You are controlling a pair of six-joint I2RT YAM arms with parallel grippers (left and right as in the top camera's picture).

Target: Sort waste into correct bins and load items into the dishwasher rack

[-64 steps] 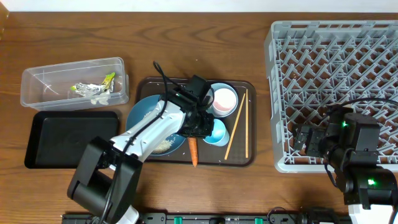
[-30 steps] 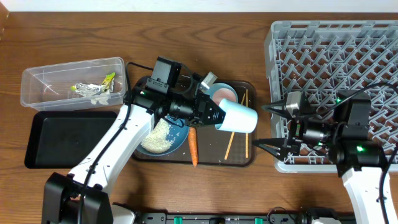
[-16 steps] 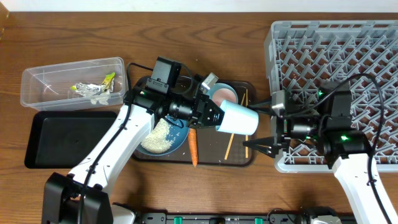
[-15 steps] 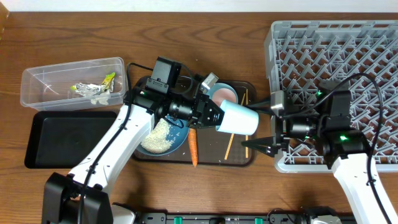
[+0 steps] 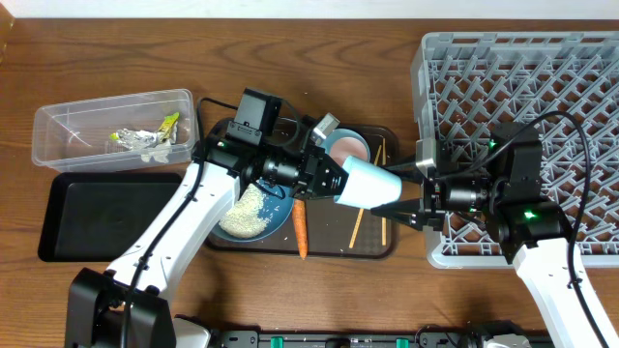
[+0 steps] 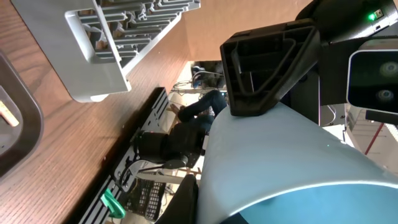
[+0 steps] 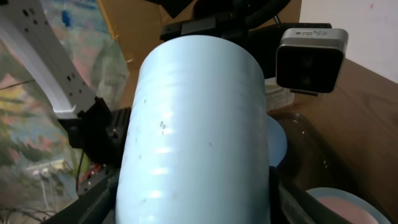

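Gripping a light-blue bowl (image 5: 372, 184) tight in the left hand (image 5: 338, 180), up off the surface and tipped on its side, over the right part of the brown tray (image 5: 372, 247). With the right hand (image 5: 398, 192) stuck out past the edge of the grey rack (image 5: 522, 77), fingers spread wide, one on each side of the bowl's bottom end. Cannot tell if touching it. Down on the brown tray: the other bowl (image 5: 350, 147), the chopsticks (image 5: 358, 224), the blue plate (image 5: 276, 217) with a heap of rice (image 5: 247, 213), and the carrot (image 5: 300, 232) just beside the plate. Over on the left: the clear box (image 5: 68, 121) with wrappers (image 5: 145, 138) inside, and the black tray (image 5: 106, 213) right next to it.
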